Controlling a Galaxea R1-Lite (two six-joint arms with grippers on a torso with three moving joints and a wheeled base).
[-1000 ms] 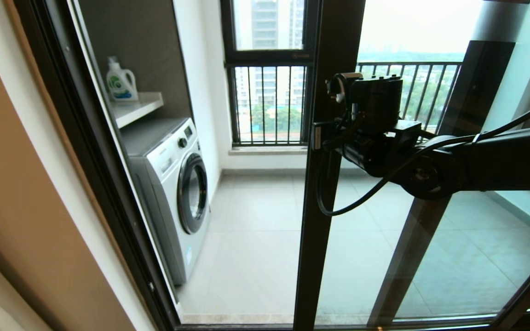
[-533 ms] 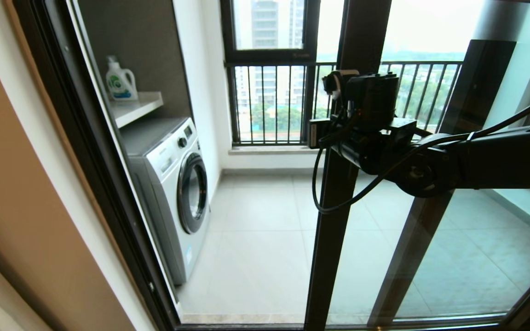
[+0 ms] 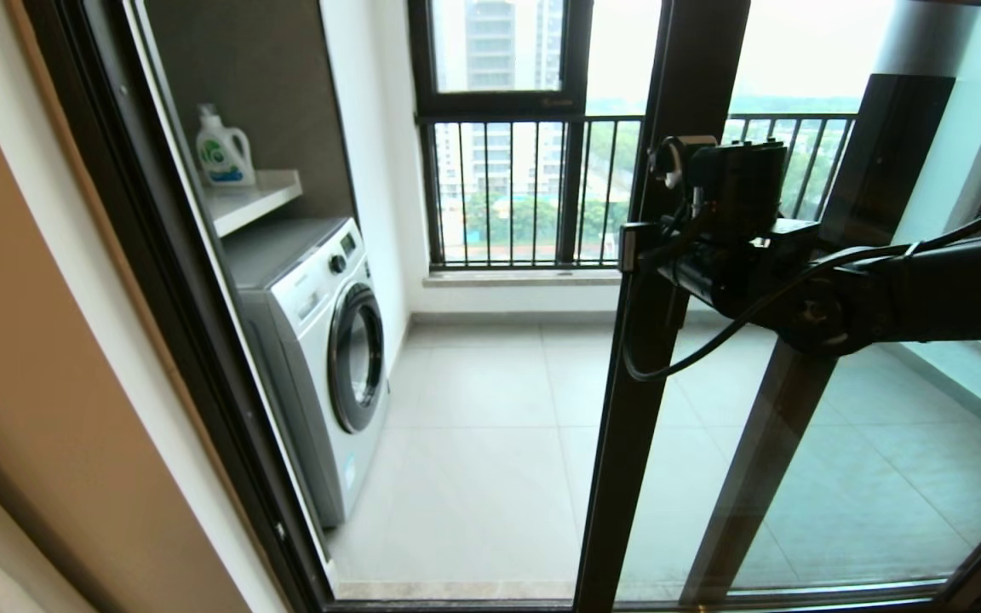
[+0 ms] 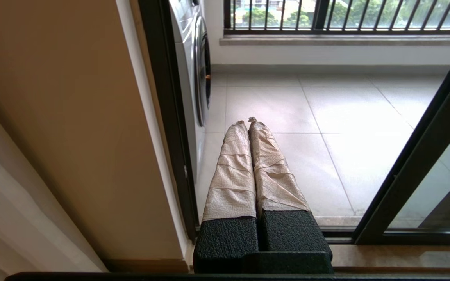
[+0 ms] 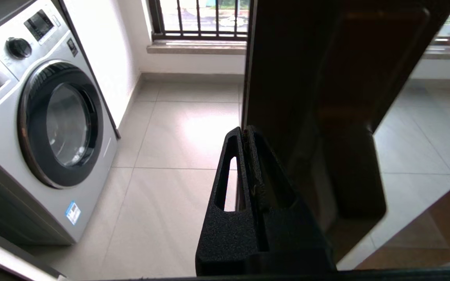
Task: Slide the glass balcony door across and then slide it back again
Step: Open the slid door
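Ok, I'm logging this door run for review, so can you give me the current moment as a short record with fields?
door: glass balcony door, partly open, gap to its left
right gripper: right gripper, fingers shut, tips against the door's dark frame edge
left gripper: left gripper, shut, holding nothing, low by the doorway
balcony: washing machine on the left, detergent bottle on the shelf above it
background: barred window beyond the tiled floor
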